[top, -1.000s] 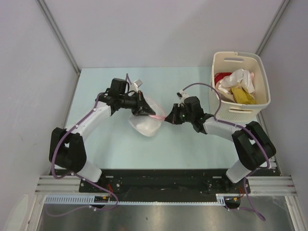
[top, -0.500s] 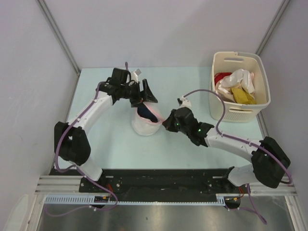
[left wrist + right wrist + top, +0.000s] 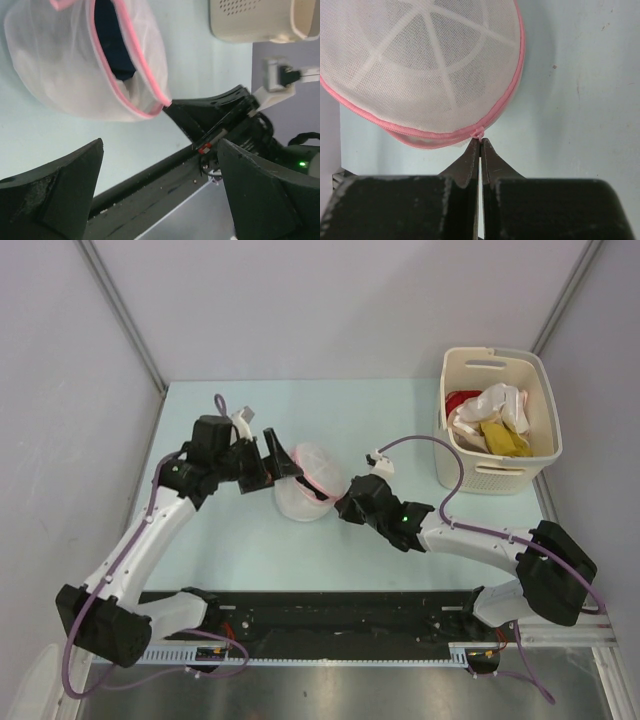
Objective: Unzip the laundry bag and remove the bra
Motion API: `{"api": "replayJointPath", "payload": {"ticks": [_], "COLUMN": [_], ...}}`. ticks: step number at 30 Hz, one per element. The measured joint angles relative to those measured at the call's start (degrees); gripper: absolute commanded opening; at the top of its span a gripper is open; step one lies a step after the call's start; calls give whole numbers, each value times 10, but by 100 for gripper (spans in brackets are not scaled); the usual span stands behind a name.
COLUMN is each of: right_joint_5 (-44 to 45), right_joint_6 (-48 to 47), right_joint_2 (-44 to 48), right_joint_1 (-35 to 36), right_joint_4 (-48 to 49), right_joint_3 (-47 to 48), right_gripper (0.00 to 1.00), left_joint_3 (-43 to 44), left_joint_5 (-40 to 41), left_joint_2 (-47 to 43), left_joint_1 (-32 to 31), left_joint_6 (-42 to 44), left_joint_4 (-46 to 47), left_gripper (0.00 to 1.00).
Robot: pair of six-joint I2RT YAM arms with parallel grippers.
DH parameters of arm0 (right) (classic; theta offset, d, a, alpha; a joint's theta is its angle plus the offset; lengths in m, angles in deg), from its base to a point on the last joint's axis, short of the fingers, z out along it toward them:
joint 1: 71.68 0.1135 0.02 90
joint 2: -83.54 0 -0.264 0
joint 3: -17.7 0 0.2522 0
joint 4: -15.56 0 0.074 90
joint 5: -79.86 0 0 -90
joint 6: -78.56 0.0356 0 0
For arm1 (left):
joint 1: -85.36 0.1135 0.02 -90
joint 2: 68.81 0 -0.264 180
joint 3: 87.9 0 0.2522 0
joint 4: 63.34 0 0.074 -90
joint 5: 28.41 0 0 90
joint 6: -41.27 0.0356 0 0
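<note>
The laundry bag (image 3: 308,488), a white mesh pouch with pink zipper trim, lies mid-table between my two grippers. In the left wrist view the laundry bag (image 3: 75,65) gapes along its zipper, and the dark navy bra (image 3: 114,47) shows inside it. My left gripper (image 3: 278,464) stands wide open just left of the bag, its fingers (image 3: 55,192) holding nothing. My right gripper (image 3: 346,507) is shut on the small pink zipper pull (image 3: 479,134) at the bag's right edge. From the right wrist, the laundry bag (image 3: 420,60) shows as a domed mesh side above the right gripper (image 3: 480,142).
A cream slotted basket (image 3: 462,455) stands at the back right of the table with white, yellow and red clothes (image 3: 495,420) inside. The same basket (image 3: 250,22) shows at the top of the left wrist view. Grey walls close in the table.
My left gripper has opened, let go of the bag's rim and drawn back to the left. The bag still gapes open along its zipper. The right gripper keeps its hold.
</note>
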Motion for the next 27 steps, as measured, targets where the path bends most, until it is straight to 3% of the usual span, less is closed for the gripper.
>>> {"api": "replayJointPath", "payload": {"ticks": [8, 21, 24, 25, 26, 27], "right_joint_5": [-1, -12, -16, -16, -16, -16], "right_joint_6": [-1, -6, -6, -6, -6, -6], "right_joint_2": [0, 0, -1, -2, -3, -5], "right_joint_1": [0, 0, 0, 0, 0, 0], "right_joint_4": [1, 14, 17, 18, 18, 18], "right_joint_3": [0, 0, 0, 0, 0, 0], "right_gripper": [0, 0, 0, 0, 0, 0], "left_joint_3": [-137, -196, -196, -196, -196, -196], "left_joint_5": [-22, -17, -12, -8, -6, -4], "left_joint_2": [24, 29, 45, 49, 51, 54], "left_joint_1": [-3, -43, -48, -49, -50, -50], "left_joint_6": [-93, -182, -189, -193, -197, -200], "left_joint_4": [78, 223, 236, 241, 244, 247], "left_gripper": [100, 94, 59, 22, 4, 1]}}
